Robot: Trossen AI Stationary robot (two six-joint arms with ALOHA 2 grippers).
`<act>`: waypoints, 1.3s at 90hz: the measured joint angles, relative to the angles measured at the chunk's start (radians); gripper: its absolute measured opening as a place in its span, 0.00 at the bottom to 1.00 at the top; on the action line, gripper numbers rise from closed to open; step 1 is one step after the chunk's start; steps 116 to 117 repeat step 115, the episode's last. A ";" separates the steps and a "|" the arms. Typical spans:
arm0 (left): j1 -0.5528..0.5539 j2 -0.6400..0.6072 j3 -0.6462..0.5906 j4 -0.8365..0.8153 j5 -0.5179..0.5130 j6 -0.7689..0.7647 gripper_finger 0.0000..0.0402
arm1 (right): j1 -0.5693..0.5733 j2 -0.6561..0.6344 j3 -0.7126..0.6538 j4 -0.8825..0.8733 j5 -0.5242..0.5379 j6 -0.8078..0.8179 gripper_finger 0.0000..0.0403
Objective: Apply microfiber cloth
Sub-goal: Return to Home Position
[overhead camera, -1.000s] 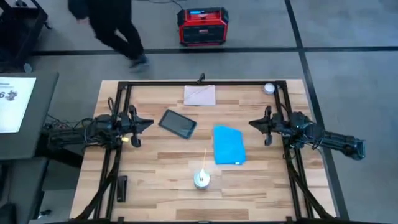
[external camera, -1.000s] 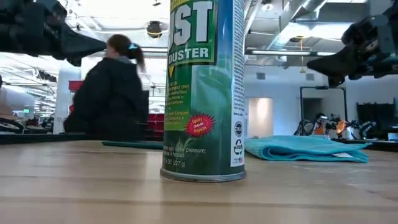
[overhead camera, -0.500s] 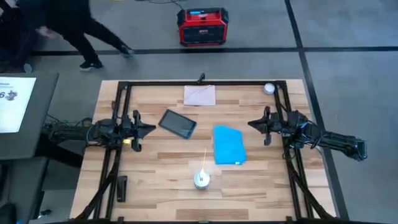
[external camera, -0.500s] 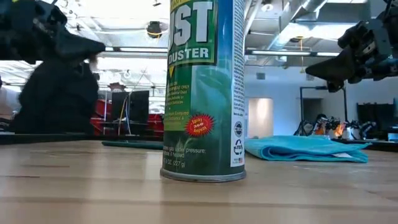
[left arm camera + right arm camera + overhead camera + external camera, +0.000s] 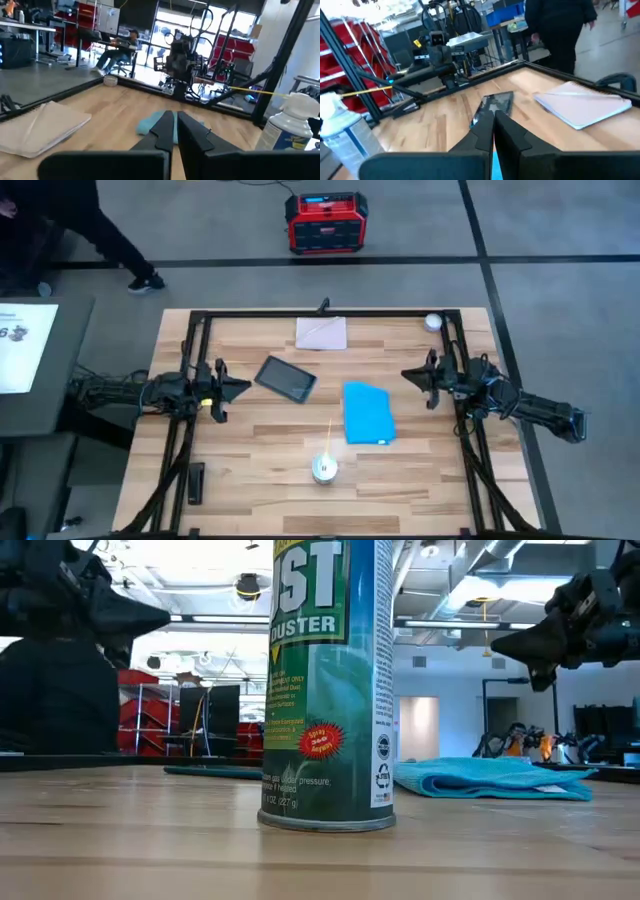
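Note:
The sky-blue microfiber cloth [image 5: 367, 413] lies folded flat on the wooden table, right of centre, also seen in the low view [image 5: 490, 778]. Left of it, the black tablet [image 5: 286, 379] lies flat. My left gripper [image 5: 243, 385] hovers shut above the table's left side, pointing toward the tablet. My right gripper [image 5: 405, 374] hovers shut above the right side, pointing toward the cloth's far end. Both are clear of the table in the low view, and each wrist view shows its fingers closed together [image 5: 175, 127] [image 5: 493, 125].
A green duster can [image 5: 324, 468] stands near the front edge, close before the low camera [image 5: 325, 690]. A pale beige notebook [image 5: 321, 333] lies at the far edge, a white roll of tape at the far right corner, a small black item [image 5: 196, 482] at front left.
My left gripper has shifted slightly toward the table's near edge. A person beyond the far edge has walked off to the left. Cloth, tablet and can have stayed put.

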 joint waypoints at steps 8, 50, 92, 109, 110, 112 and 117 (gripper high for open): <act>0.000 0.001 0.000 -0.001 0.000 0.026 0.00 | 0.000 0.000 0.000 0.004 0.000 0.000 0.00; 0.000 0.002 0.001 -0.007 0.000 0.055 0.00 | 0.000 0.000 0.000 0.008 0.001 -0.003 0.00; 0.000 0.002 0.001 -0.009 -0.001 0.055 0.00 | 0.000 0.000 0.000 0.009 0.001 -0.002 0.00; 0.000 0.002 0.001 -0.010 -0.002 0.055 0.00 | 0.000 0.000 0.000 0.009 0.001 -0.002 0.00; 0.000 0.002 0.001 -0.010 -0.002 0.055 0.00 | 0.000 0.000 0.000 0.009 0.001 -0.002 0.00; 0.000 0.002 0.001 -0.010 -0.002 0.055 0.00 | 0.000 0.000 0.000 0.009 0.001 -0.002 0.00; 0.000 0.002 0.001 -0.010 -0.002 0.055 0.00 | 0.000 0.000 0.000 0.009 0.001 -0.002 0.00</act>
